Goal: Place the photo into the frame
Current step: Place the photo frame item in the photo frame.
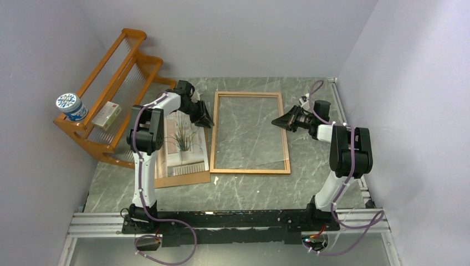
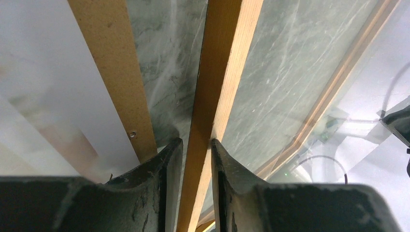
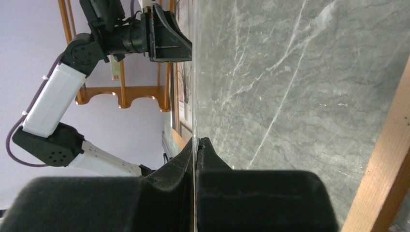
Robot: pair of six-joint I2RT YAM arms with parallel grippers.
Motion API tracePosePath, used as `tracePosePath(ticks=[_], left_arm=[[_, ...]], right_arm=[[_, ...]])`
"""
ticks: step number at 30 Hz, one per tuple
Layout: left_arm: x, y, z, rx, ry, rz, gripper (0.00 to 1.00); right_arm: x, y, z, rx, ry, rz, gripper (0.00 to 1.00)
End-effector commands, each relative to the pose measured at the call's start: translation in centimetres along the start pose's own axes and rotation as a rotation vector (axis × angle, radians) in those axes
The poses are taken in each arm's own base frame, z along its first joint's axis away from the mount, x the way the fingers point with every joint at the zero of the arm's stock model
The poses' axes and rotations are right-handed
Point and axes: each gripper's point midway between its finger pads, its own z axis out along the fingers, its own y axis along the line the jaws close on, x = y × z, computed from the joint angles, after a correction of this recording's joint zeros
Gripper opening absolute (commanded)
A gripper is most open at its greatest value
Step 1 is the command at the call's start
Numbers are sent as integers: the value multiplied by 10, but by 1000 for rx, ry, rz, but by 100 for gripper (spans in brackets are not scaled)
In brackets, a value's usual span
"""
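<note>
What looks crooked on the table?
The plain brown backing board, with the paper plant photo on it, lies slightly askew left of the thin orange-brown wooden frame, edges not parallel. The right gripper pinches the edge of a clear pane.

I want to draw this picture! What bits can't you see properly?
- Top view: the left arm covers part of the photo.
- Left wrist view: the photo is a close blur, and the fingers hide the near end of the frame.
- Top view: writing on the small box is too small.
</note>
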Motion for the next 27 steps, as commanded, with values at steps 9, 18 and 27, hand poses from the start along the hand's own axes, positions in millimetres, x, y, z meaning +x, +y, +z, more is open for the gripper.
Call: tracePosePath(ticks=[9,18,27], left_arm=[[0,19,9,-79,-20,0,33],[0,19,9,-78,-19,1,33],[1,19,9,-78,-19,0,33]], right_arm=[[-8,49,-5,-166,-20,-88,0],[-6,53,0,-176,-13,-78,0],[-5,60,7,-210,-7,-65,0]])
